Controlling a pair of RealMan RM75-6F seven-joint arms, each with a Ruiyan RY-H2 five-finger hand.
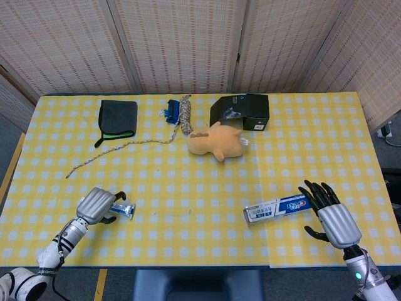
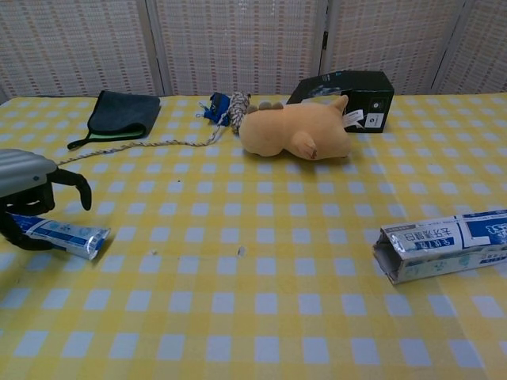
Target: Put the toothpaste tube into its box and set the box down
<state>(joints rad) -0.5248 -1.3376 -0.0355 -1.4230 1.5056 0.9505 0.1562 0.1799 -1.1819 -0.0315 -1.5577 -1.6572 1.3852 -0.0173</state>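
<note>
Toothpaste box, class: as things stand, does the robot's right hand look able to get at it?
Probably yes. The right hand lies at the end of the toothpaste box, fingers spread toward it, with only bare tablecloth around the box.

Checked table (image 1: 188, 182), tube (image 1: 123, 209), box (image 1: 279, 207), plush (image 1: 215, 142), cloth (image 1: 117, 117), rope (image 1: 119, 148)
</note>
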